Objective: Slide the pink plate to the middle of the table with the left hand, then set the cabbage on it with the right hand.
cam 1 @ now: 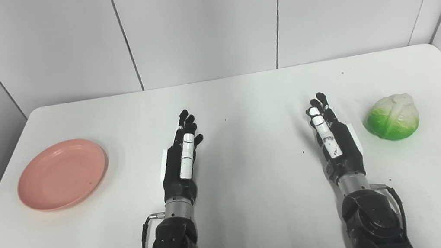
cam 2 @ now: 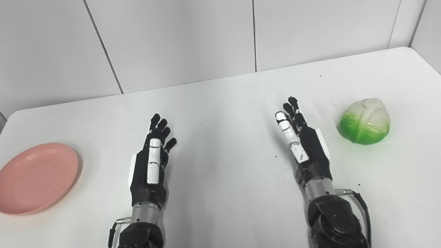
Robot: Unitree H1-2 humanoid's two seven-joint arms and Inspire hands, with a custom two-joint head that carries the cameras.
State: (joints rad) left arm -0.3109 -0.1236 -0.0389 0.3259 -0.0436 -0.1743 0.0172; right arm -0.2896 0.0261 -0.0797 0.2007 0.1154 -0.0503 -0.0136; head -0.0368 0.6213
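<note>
Both head cameras look down and forward over the white table (cam 1: 242, 94) toward its far edge and the paneled wall (cam 2: 179, 25), side by side, sharing nearly the whole tabletop.

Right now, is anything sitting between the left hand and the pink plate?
No. Only bare table shows between the left hand and the pink plate. The cabbage lies far off, beside the right hand.
</note>
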